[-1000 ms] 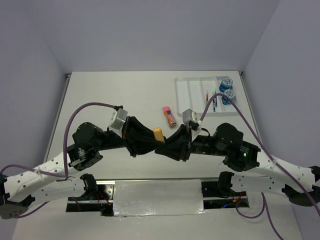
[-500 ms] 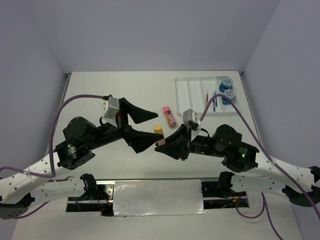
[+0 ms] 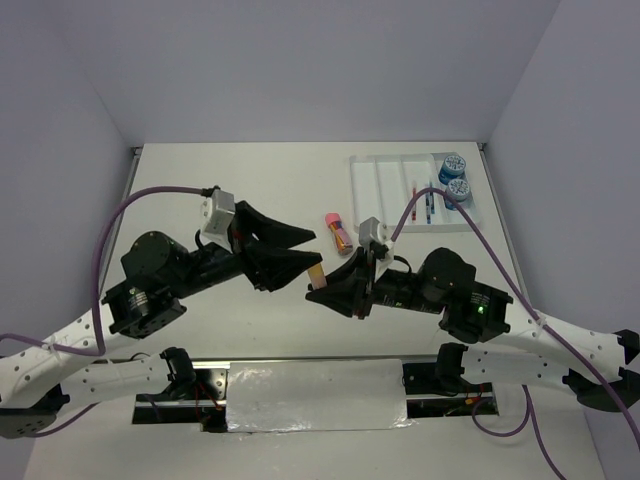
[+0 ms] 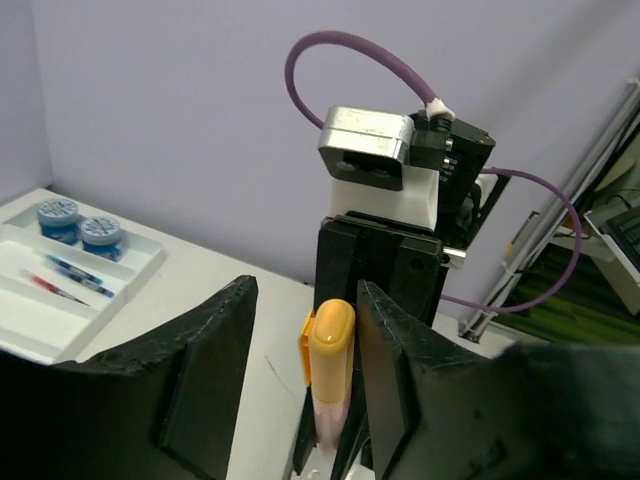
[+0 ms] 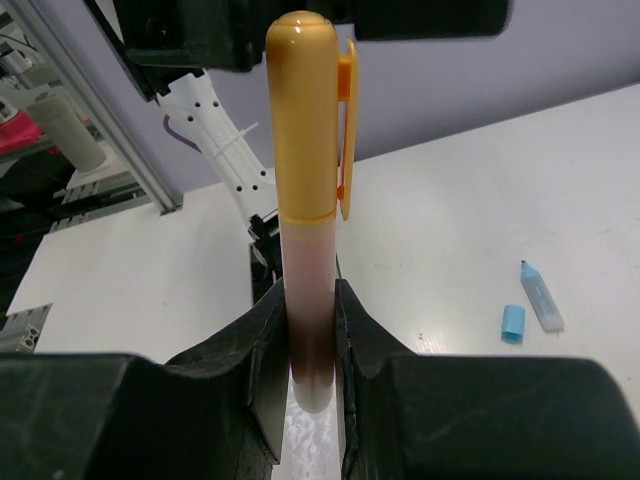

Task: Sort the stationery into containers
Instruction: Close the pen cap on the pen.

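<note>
Right wrist view: your right gripper (image 5: 310, 325) pinches a glossy, round-tipped orange-capped marker (image 5: 305, 150).
Left gripper (image 4: 305, 295): gapes, matte black, flanking that cap.
Place: well apart from white tray (image 3: 370, 185).

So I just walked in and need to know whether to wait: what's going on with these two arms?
The right gripper holds an orange-capped marker by its barrel. The left gripper is open, its fingers on either side of the cap without gripping it. The white tray at the far right already holds two blue jars and red and blue pens. A pink-lidded bottle and a light-blue marker lie loose on the table.
</note>
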`<state>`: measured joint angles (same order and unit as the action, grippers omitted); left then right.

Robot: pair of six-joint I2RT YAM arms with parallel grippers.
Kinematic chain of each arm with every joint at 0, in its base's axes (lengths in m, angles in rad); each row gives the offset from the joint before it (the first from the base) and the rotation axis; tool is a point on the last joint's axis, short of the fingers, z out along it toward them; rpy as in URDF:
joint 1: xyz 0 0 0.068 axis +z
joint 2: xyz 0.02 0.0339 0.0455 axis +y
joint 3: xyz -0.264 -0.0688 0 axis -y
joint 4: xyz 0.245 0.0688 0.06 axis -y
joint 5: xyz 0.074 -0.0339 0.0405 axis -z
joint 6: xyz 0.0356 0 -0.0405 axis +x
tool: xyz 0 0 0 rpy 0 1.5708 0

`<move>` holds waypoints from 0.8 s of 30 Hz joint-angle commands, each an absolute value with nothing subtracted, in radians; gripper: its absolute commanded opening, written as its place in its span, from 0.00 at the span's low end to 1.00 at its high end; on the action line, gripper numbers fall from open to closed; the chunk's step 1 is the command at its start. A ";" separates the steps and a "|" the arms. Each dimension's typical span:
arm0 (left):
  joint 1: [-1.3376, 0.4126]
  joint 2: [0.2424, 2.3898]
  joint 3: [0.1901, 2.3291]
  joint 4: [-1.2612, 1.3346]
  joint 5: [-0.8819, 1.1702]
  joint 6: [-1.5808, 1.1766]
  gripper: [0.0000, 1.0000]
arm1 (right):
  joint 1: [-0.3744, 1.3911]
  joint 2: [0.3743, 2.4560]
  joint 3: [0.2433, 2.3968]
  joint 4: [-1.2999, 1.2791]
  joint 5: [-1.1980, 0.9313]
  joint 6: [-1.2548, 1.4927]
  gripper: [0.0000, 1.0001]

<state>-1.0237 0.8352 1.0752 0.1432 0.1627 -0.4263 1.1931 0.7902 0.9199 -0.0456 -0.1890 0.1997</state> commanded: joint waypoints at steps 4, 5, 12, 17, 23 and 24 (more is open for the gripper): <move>-1.026 0.856 1.049 0.202 0.241 -0.442 0.50 | 1.189 0.805 0.992 -0.028 -0.164 0.173 0.00; -1.026 0.857 1.043 0.212 0.242 -0.445 0.49 | 1.190 0.808 0.999 -0.032 -0.163 0.169 0.00; -1.026 0.882 1.003 0.212 0.275 -0.468 0.00 | 1.189 0.827 1.080 -0.026 -0.138 0.144 0.00; -1.028 0.885 0.919 0.270 0.316 -0.515 0.00 | 1.161 0.839 1.126 0.035 -0.158 0.130 0.00; -1.068 0.894 0.755 0.374 0.348 -0.561 0.00 | 1.063 0.908 1.293 0.058 -0.331 0.132 0.00; -1.104 0.885 0.709 0.385 0.303 -0.566 0.00 | 1.051 0.926 1.310 0.063 -0.351 0.127 0.00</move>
